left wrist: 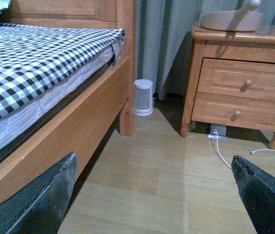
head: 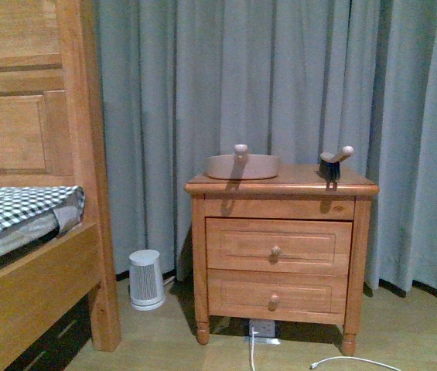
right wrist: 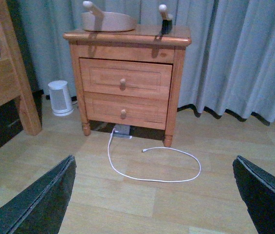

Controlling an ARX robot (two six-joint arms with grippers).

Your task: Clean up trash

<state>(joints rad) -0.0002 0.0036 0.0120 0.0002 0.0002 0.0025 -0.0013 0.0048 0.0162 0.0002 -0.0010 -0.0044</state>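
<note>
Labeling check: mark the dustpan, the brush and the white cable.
dustpan (head: 243, 167), front view, on its side wall.
brush (head: 328, 166), front view, on the dark bristles.
white cable (right wrist: 161, 181), right wrist view, on the floor loop's near curve.

This is a bedroom in a home; a tall honey-coloured wooden bed frame (head: 87, 154) carries a mattress under a black-and-white checked sheet (head: 17, 205); just beside it stands a matching two-drawer wooden nightstand (head: 280, 247); long grey-blue pleated curtains (head: 280, 77) hang to the pale wood-plank floor (left wrist: 166, 185); a small white ribbed cylindrical appliance (head: 146, 280) sits between bed and nightstand; a loose white cable (right wrist: 152, 170) trails over the floor.
</note>
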